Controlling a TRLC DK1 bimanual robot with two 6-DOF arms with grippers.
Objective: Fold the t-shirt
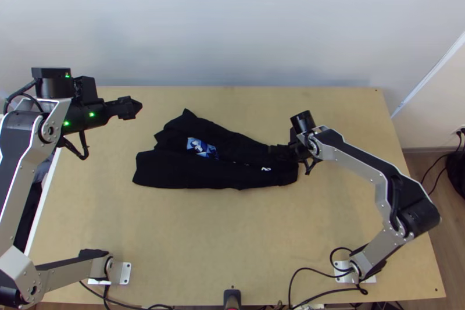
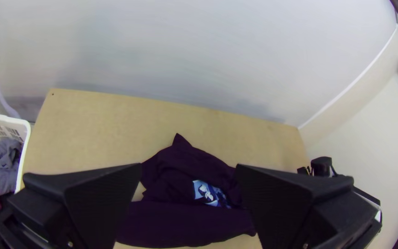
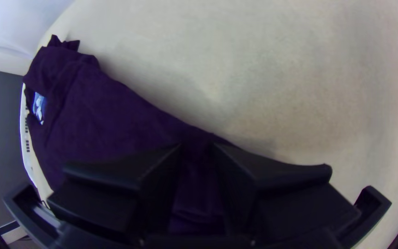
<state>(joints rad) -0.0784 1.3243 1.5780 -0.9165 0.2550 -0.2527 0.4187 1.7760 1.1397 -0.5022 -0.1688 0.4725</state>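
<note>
Looks like a robotics lab, or a small test station set up in a plain room. Has two jointed robot arms mounted on metal plates near one edge of a light wooden desk, with black cables trailing along that edge. Has a smooth pale wall behind, plus a brown wood-look floor to the right. Borrows a homely note from a white plastic basket of crumpled clothes beside the desk.

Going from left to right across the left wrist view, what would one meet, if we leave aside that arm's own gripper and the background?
White basket → dark t-shirt with a blue print → part of the right arm.
</note>
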